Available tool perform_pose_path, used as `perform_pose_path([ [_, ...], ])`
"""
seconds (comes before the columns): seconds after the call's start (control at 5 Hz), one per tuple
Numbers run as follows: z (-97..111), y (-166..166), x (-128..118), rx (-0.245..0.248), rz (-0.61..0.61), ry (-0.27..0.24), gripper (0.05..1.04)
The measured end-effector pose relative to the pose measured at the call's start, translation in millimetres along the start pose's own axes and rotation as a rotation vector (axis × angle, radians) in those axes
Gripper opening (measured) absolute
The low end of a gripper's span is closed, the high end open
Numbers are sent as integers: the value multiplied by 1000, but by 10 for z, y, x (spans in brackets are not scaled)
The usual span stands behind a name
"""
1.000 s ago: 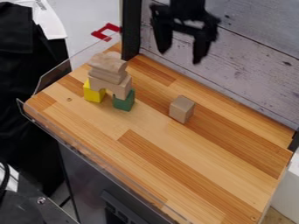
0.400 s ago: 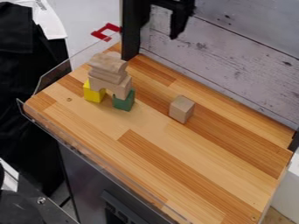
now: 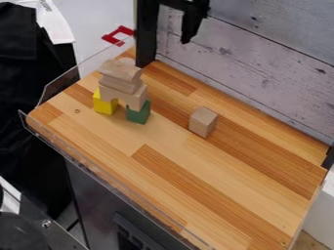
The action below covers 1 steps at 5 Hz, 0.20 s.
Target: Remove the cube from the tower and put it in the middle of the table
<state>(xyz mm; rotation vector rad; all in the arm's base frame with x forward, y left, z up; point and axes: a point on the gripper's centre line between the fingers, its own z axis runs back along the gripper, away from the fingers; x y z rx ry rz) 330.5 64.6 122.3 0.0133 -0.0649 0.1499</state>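
Tower [image 3: 122, 89] on clear-walled table [image 3: 176, 146]

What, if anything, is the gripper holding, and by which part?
Nothing is held: the gripper is open, and the lone wooden cube stands on the table.

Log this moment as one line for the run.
wooden cube on table, apart from tower | tower upright on yellow block and green block | pincer raised near wall
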Motion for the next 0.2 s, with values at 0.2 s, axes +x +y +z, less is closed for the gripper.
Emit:
perform_pose_path([
  [0.2, -25, -18, -56, -30, 12, 31, 1001],
])
